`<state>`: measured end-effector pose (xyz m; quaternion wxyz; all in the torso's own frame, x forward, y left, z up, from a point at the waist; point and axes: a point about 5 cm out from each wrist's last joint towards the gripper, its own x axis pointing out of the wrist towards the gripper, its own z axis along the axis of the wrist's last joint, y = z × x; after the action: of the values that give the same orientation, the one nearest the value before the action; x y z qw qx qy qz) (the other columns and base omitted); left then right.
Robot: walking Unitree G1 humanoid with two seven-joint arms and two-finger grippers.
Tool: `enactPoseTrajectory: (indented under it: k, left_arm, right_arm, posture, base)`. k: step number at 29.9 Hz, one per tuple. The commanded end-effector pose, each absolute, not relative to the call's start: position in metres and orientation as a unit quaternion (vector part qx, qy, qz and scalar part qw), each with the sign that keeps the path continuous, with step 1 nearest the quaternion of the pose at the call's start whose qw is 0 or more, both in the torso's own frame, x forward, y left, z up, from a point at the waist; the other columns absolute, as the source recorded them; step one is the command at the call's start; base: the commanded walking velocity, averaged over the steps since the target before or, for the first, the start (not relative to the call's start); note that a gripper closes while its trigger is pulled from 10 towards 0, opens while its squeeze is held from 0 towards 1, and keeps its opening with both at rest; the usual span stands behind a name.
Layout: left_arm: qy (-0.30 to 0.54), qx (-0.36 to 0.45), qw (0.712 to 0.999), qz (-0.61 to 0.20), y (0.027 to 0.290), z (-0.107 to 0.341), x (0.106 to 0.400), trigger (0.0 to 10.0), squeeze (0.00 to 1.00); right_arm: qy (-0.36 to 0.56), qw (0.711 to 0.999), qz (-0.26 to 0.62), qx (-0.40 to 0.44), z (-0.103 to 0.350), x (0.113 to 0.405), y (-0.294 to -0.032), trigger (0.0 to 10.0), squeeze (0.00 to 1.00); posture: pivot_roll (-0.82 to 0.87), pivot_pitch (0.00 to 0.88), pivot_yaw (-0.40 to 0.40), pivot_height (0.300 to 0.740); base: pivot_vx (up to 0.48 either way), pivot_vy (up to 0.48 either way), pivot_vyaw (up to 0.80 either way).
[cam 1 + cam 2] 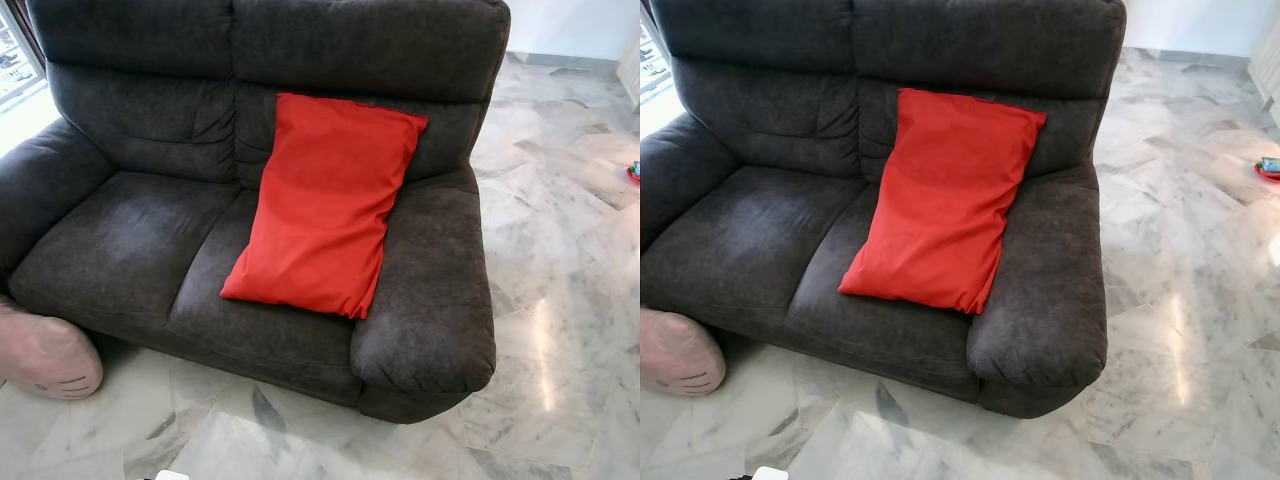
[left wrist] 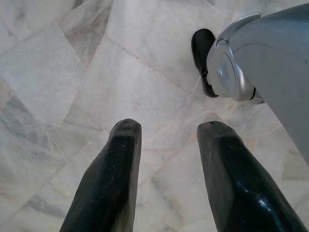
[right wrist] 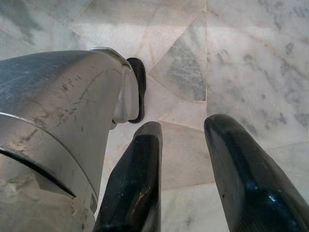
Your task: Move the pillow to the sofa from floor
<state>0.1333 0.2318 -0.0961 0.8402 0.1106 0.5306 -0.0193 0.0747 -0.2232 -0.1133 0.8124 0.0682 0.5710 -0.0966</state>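
A dark grey sofa [image 1: 130,230] stands on a marble floor [image 1: 560,330]. A red pillow [image 1: 325,200] leans on its right seat, against the backrest and armrest. Both arms hang over the floor, the left gripper [image 2: 166,140] and right gripper [image 3: 186,140] with jaws open, empty.

Pillow [image 1: 325,205] on the sofa [image 1: 130,235], right seat, leaning against the backrest and right armrest. Round cushion [image 1: 45,355] on the floor [image 1: 560,330], touching the sofa's front left corner.
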Motion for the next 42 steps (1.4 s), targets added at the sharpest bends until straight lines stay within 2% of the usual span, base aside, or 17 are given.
enactPoseTrajectory:
  k: [1,5,13,29,42]
  left_arm:
    - [0.537,0.107,0.837,-0.012,0.234,-0.098,0.127,10.0,0.0]
    - [0.537,0.101,0.838,-0.007,0.235,-0.098,0.126,10.0,0.0]
    - [0.535,0.097,0.84,0.0,0.236,-0.097,0.127,10.0,0.0]
    - [0.53,0.085,0.843,-0.013,0.207,-0.102,0.131,10.0,0.0]
    - [0.53,0.084,0.844,-0.011,0.207,-0.102,0.131,10.0,0.0]
  right_arm:
    - [0.578,0.806,-0.101,0.082,-0.115,0.069,-0.219,10.0,0.0]
    - [0.576,0.807,-0.105,0.082,-0.115,0.069,-0.219,10.0,0.0]
    - [0.571,0.809,-0.108,0.085,-0.115,0.069,-0.218,10.0,0.0]
    - [0.573,0.808,-0.105,0.082,-0.115,0.071,-0.218,10.0,0.0]
    - [0.574,0.808,-0.108,0.084,-0.115,0.071,-0.218,10.0,0.0]
  posture:
    - [0.03,0.094,0.016,0.74]
    - [0.03,0.105,0.015,0.74]
    - [0.04,0.123,0.016,0.74]
    - [0.04,0.128,0.016,0.74]
    - [0.04,0.133,0.016,0.74]
  base:
    - [0.0,0.0,0.0]
    - [0.0,0.0,0.0]
    - [0.0,0.308,0.0]
    - [0.0,0.287,0.0]
    - [0.0,0.285,0.0]
